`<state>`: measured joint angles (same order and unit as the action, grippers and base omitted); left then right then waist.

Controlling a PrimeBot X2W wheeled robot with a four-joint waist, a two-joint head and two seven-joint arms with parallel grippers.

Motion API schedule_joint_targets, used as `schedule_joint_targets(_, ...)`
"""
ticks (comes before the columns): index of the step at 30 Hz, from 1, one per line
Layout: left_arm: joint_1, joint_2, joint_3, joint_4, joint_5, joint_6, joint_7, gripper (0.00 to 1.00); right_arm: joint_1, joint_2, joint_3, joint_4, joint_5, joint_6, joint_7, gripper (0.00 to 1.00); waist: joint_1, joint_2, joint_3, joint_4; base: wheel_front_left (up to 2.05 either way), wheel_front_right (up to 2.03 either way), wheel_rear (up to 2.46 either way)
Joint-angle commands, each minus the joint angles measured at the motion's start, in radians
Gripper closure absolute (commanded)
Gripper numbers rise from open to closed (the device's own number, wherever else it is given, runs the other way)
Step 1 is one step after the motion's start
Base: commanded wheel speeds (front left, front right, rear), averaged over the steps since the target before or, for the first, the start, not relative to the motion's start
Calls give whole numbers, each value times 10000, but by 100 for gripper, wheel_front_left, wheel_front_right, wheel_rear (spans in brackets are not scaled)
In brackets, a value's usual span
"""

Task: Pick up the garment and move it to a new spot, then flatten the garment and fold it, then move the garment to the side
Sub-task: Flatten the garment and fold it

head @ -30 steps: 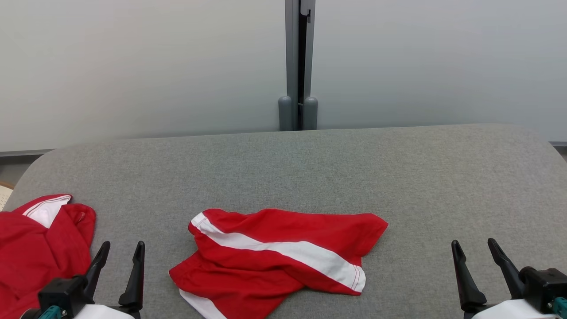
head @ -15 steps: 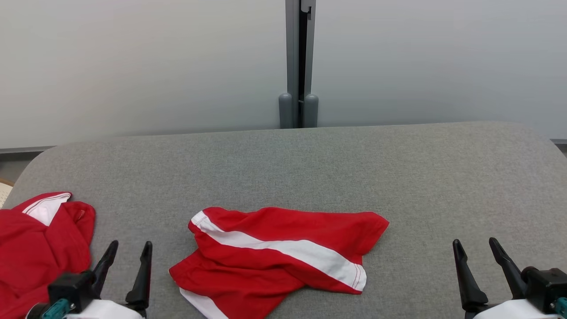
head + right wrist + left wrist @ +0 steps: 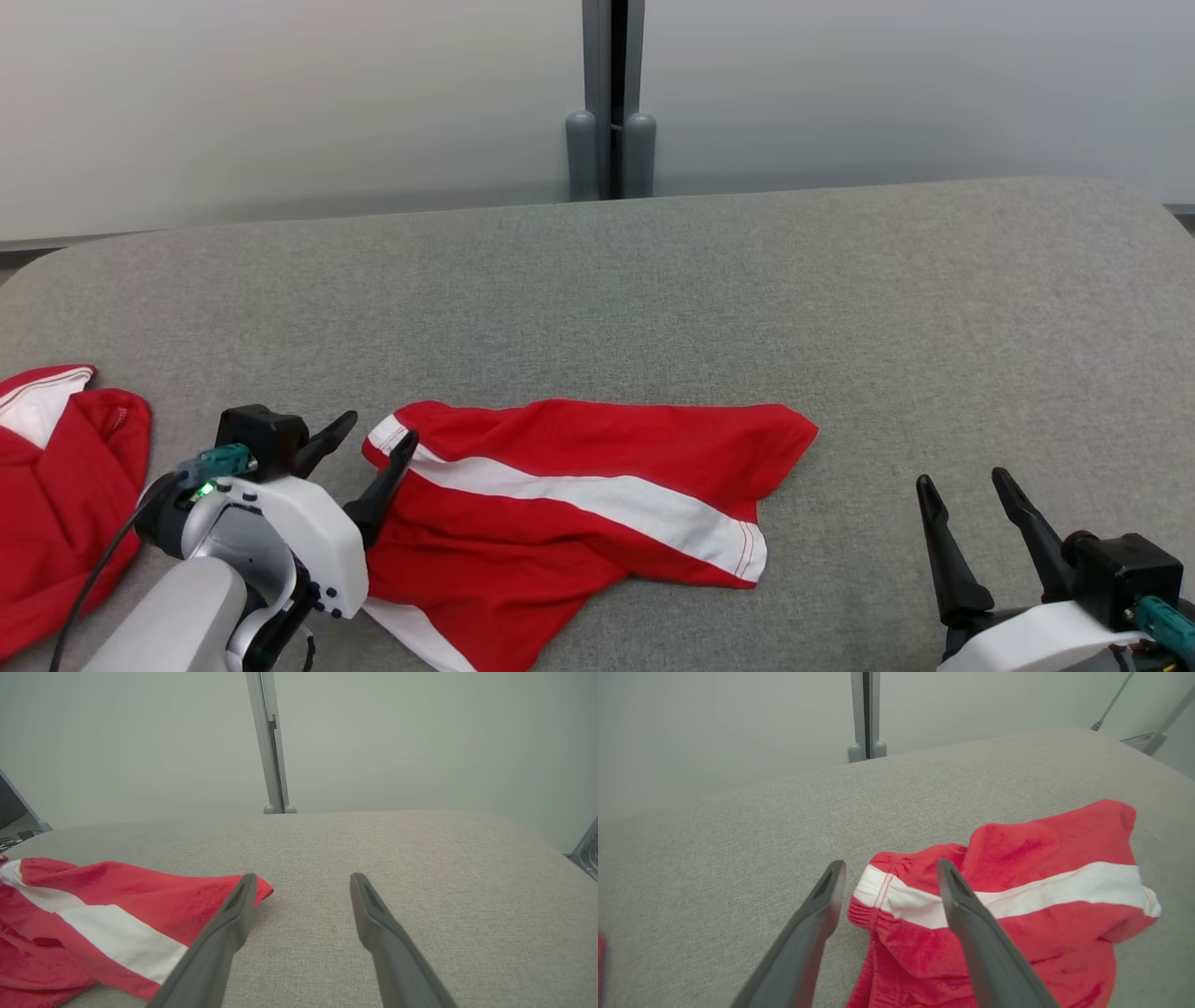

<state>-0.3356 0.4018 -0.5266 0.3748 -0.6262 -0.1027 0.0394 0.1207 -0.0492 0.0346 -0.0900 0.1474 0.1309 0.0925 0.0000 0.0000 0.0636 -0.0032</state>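
The garment point(image 3: 579, 504) is a pair of red shorts with a white stripe, lying crumpled on the grey padded table point(image 3: 653, 289) near its front middle. My left gripper point(image 3: 378, 439) stands open at the garment's upper left corner, fingers pointing right toward the white waistband end. Through the left wrist camera that waistband corner point(image 3: 896, 896) lies between and just beyond my open left gripper point(image 3: 889, 872). Far from the cloth, my right gripper point(image 3: 966, 481) is open at the lower right. In the right wrist view the garment point(image 3: 107, 914) lies left of my open right gripper point(image 3: 302, 881).
Another red and white garment point(image 3: 56, 485) lies bunched at the table's left edge. A grey post point(image 3: 611, 93) rises behind the table against a pale wall. Bare grey table surface stretches behind and to the right of the shorts.
My left gripper has lowered and swung right, up to the garment's left corner. The camera has tilted down, shifting the whole scene up. The right gripper stays put.
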Motion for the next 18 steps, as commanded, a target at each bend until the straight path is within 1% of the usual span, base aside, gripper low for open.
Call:
schedule_joint_targets(1, -302, 146, -87, 220, -91, -102, 139, 0, -114, -24, -12, 30, 17, -3, -100, 0, 0, 0, 261, -177, 0, 0, 0)
schedule_joint_targets(4, -836, 354, -518, 765, -244, -235, 763, 0, -247, -23, 34, 91, 34, -3, -157, 0, 0, 0, 486, -298, 0, 0, 0)
schedule_joint_targets(7, -1254, 560, -992, 1165, -481, -273, 1373, 0, -344, -26, 87, 191, 76, -3, -247, 0, 0, 0, 622, -407, 0, 0, 0)
schedule_joint_targets(8, -1254, 560, -992, 1165, -481, -273, 1373, 0, -344, -26, 87, 191, 76, -3, -247, 0, 0, 0, 622, -407, 0, 0, 0)
schedule_joint_targets(12, -1663, 871, -1744, 1124, -1246, -281, 1997, 0, -472, -24, 131, 275, 126, -3, -345, 0, 0, 0, 796, -502, 0, 0, 0)
schedule_joint_targets(13, -1744, 967, -1926, 1037, -1449, -282, 2049, 14, -478, -24, 120, 300, 159, -3, -375, 0, 0, 0, 841, -508, 0, 0, 0)
schedule_joint_targets(14, -1811, 1036, -2055, 956, -1664, -283, 2042, 100, -503, -21, 115, 318, 172, -3, -409, 0, 0, 0, 871, -509, 0, 0, 0)
schedule_joint_targets(15, -1927, 1177, -2178, 913, -1660, -284, 1933, 100, -528, -23, 105, 323, 176, -3, -436, 0, 0, 0, 906, -509, 0, 0, 0)
schedule_joint_targets(18, -2086, 1348, -2471, 833, -1911, -285, 1704, 100, -554, -23, 116, 409, 162, -3, -437, 0, 0, 0, 977, -478, 0, 0, 0)
